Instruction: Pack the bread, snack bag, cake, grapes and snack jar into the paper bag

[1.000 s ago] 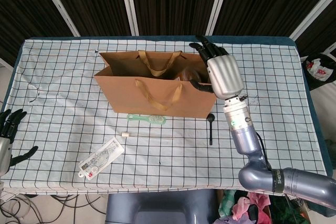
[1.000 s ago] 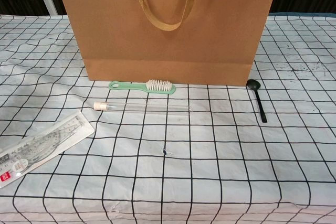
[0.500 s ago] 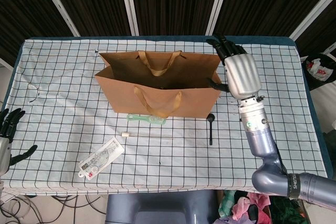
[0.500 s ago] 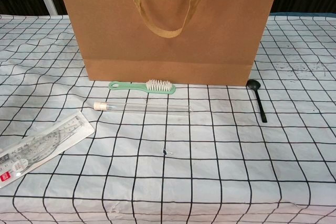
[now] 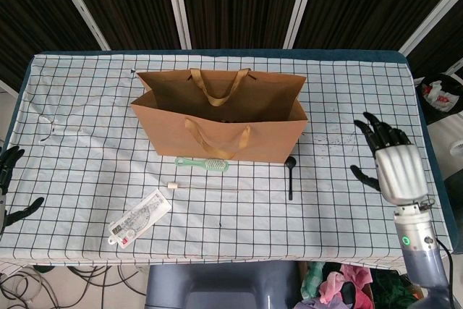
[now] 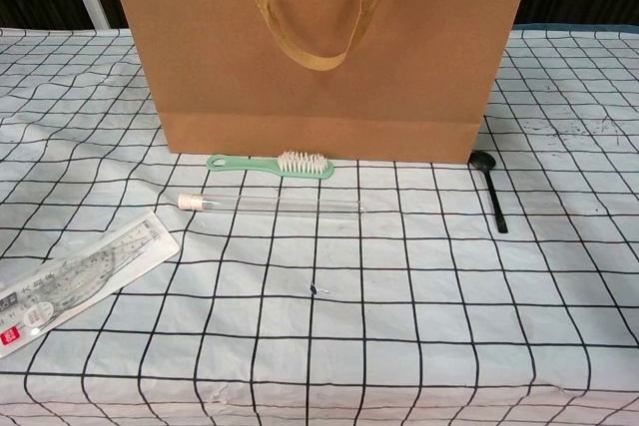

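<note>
The brown paper bag (image 5: pixel 224 132) stands upright in the middle of the table with its mouth open; the chest view shows its front wall (image 6: pixel 319 57) and a handle. Its inside is dark and I cannot make out the contents. My right hand (image 5: pixel 391 161) hovers over the table's right side, well clear of the bag, fingers spread and holding nothing. My left hand (image 5: pixel 9 182) shows only at the left edge, fingers apart, empty. No bread, snack bag, cake, grapes or snack jar lies on the table.
In front of the bag lie a green brush (image 5: pixel 202 163), a clear tube (image 5: pixel 202 187), a black spoon (image 5: pixel 290 175) and a packaged ruler set (image 5: pixel 139 218). A checkered cloth (image 5: pixel 87 106) covers the table.
My right hand has moved away from the bag's right end and swung right and toward the near edge. The bag's handle has settled. My left hand has slid further out of view.
</note>
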### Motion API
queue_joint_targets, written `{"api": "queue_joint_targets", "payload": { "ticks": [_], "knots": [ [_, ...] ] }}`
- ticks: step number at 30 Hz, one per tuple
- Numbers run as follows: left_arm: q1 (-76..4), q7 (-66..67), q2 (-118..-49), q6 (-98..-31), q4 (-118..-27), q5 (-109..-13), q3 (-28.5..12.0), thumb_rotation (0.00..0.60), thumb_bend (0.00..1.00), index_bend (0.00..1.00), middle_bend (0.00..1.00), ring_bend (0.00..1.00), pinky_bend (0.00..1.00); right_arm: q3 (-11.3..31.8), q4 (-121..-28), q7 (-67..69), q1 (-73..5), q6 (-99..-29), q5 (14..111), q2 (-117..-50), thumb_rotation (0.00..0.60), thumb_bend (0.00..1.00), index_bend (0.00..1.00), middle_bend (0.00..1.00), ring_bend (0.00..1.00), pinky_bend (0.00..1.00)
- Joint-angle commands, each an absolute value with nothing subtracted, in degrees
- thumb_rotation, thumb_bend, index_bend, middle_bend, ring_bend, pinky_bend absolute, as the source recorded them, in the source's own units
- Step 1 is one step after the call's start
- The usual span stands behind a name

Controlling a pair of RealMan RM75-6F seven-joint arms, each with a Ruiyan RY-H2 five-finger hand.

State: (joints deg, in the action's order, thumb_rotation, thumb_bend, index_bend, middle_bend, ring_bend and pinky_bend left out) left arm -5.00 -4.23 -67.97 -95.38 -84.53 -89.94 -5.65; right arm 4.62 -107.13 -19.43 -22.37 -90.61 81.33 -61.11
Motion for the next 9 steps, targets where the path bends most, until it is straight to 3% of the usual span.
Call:
{"api": "queue_joint_targets", "payload": {
  "ticks": [1,9],
  "knots": [
    [-4.47,-4.52,-67.37,-95.35,-85.39,-89.20,-5.58,0.600,0.07,0.10,0.09,0.01,0.08,0.95,-104.63,-20.73,-19.02,-92.17,84.96,-62.30,0.600,0.11,0.18,0.13,0.22,0.30],
    [-3.81,-4.34,-64.06,-92.52,-89.23,-86.66,-4.91,0.600,0.07,0.11,0.09,0.01,0.08,-1.19,-103.24,-25.08,-16.29,-91.75,87.15,-65.30,0.600,0.12,0.18,0.13,0.22,0.30]
  ]
}}
